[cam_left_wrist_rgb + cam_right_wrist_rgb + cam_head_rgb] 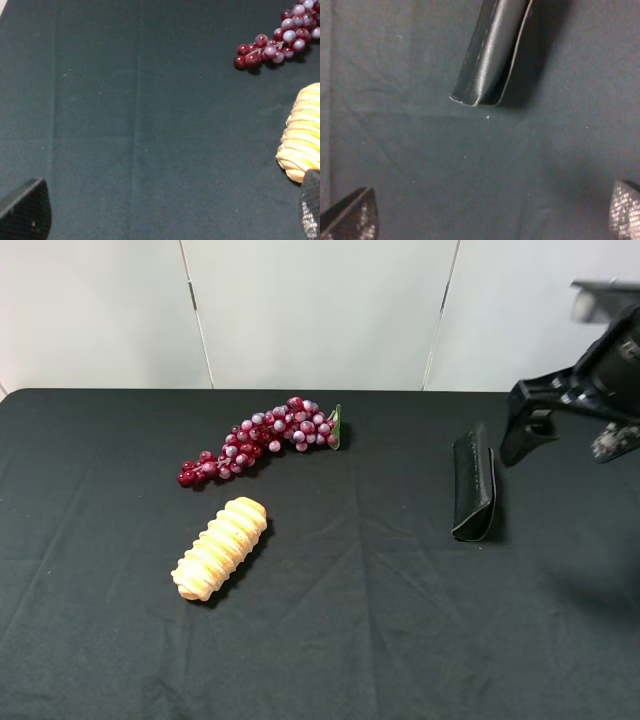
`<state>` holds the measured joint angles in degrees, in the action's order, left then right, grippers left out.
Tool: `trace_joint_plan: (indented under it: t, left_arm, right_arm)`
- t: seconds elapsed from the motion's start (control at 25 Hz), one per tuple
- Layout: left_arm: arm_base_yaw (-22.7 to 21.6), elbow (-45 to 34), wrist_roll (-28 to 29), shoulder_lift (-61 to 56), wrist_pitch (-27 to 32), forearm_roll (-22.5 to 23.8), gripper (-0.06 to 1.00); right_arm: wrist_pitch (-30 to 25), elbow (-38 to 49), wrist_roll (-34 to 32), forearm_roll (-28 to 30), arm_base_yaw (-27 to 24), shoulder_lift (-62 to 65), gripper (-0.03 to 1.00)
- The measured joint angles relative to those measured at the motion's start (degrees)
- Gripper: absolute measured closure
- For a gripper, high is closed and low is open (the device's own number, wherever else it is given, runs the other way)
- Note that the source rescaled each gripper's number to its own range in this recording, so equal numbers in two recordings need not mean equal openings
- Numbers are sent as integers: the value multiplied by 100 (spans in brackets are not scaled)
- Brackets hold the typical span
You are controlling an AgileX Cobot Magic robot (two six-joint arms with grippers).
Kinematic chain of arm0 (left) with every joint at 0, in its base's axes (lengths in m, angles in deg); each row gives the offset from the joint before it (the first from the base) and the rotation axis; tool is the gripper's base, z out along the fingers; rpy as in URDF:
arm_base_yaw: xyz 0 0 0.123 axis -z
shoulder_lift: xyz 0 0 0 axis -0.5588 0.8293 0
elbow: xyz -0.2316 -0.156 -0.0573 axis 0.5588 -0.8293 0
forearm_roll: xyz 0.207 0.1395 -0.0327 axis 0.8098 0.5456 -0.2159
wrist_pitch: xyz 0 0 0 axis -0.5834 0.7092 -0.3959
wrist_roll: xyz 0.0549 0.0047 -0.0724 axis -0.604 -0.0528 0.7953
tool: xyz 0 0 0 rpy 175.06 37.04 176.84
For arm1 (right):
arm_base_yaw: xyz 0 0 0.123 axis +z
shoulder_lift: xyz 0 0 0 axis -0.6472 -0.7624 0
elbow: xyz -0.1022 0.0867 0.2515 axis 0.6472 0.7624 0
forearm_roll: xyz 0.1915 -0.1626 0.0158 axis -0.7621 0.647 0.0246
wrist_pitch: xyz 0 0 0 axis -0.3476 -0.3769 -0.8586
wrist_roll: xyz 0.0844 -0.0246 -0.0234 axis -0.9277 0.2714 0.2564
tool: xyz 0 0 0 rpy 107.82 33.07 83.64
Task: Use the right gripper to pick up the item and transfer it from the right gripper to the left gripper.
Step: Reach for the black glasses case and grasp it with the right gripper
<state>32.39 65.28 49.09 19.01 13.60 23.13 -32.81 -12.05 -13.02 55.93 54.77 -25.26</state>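
The item, a flat black leather-like pouch point(473, 485), lies on the black tablecloth at the right. In the right wrist view one end of it point(492, 55) shows, with its stitched edge. My right gripper point(568, 438) hovers above the table just right of and behind the pouch. It is open and empty point(487, 220), with its fingertips point(350, 217) spread wide and the pouch apart from them. My left gripper point(167, 212) is open and empty, high over bare cloth left of the yellow piece. The left arm is out of the exterior view.
A red grape bunch point(262, 438) lies at the back middle and also shows in the left wrist view point(280, 42). A ridged yellow-orange bread-like piece point(220, 547) lies left of centre, well below the left fingers point(302, 145). A white wall stands behind the table.
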Motion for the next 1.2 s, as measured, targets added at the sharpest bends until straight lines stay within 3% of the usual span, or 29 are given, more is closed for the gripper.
trace_joint_plan:
  t: [0.68, 1.2]
  left_arm:
    - [0, 0, 0, 0, 0, 0, -4]
    - [0, 0, 0, 0, 0, 0, -4]
  right_arm:
    - [1245, -22, -5, -197, 0, -1599, -3]
    - [1640, -22, -18, -221, 0, -2485, -3]
